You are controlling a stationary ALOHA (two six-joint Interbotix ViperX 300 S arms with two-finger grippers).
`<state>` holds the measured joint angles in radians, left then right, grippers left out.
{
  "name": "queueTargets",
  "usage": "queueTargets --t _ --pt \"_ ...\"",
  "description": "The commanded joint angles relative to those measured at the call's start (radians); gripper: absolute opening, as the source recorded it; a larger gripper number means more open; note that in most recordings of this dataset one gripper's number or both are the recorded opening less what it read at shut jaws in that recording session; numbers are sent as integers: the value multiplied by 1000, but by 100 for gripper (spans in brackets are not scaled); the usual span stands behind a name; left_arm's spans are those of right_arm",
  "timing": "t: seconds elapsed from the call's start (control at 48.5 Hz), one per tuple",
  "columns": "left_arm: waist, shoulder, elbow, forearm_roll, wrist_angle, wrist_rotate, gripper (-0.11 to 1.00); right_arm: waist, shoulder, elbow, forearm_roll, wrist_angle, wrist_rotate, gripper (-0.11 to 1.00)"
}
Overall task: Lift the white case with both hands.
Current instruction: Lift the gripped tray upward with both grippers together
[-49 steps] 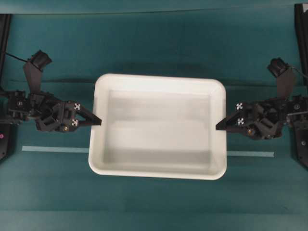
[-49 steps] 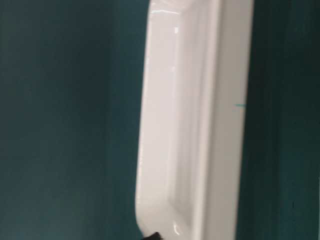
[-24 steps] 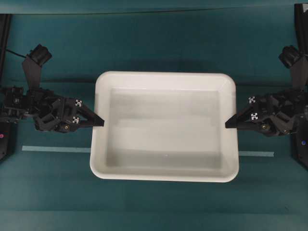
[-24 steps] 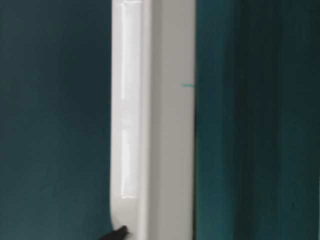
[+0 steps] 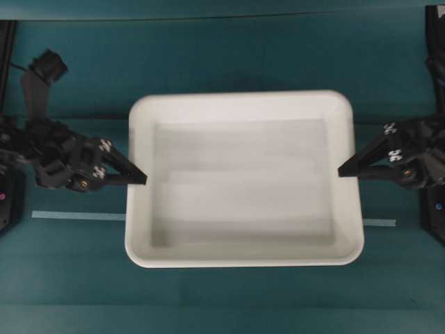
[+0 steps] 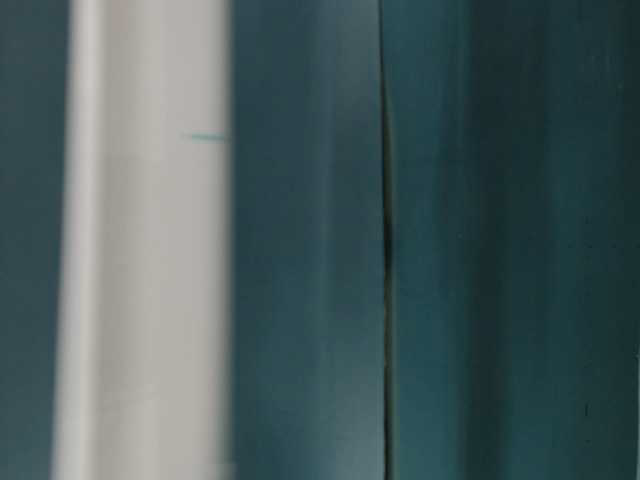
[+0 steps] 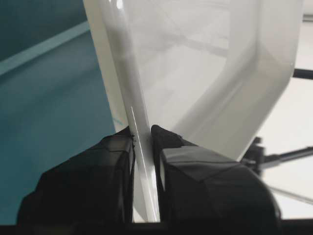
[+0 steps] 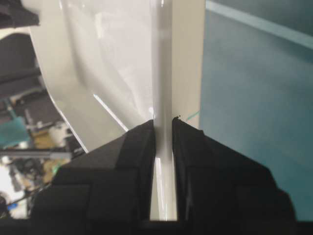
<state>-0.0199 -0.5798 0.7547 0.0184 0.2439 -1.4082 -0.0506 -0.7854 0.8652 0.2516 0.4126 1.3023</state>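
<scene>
Large shallow rectangular white plastic case with rounded corners and rolled rim, at the middle of the overhead view, above a teal table surface. Inside flat and plain. Long sides running left to right in that view, short ends facing the two arms.

Left black gripper with pointed tapering fingers at the case's left short end, tips on the rim about halfway along it. From the left wrist view: both fingers pressed against the thin rim wall, one on each side, closed tight on the white case.

Right black gripper at the opposite short end, tips likewise on the rim near its middle. From the right wrist view: fingers clamped on the rim edge, one inside, one outside, nearly closed with only the plastic between.

Small white marker squares on the left gripper's body.

Pale strip of tape on the table, showing at both sides of the case.

Table-level view blurred: only a broad whitish band against teal.
</scene>
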Motion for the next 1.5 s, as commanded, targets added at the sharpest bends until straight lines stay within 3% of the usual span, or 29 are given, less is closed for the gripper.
queueTargets --t 0.0,0.268,0.948,1.484 --pt "18 -3 -132 3 -2 0 9 3 8 -84 5 -15 11 10" --pt "34 -37 -190 5 67 0 8 2 -25 -95 5 -20 14 10" --pt "11 -20 -272 5 71 -3 8 -46 -29 -278 2 34 12 10" --pt "5 -31 -285 5 97 -3 8 -60 -29 -276 0 84 8 10"
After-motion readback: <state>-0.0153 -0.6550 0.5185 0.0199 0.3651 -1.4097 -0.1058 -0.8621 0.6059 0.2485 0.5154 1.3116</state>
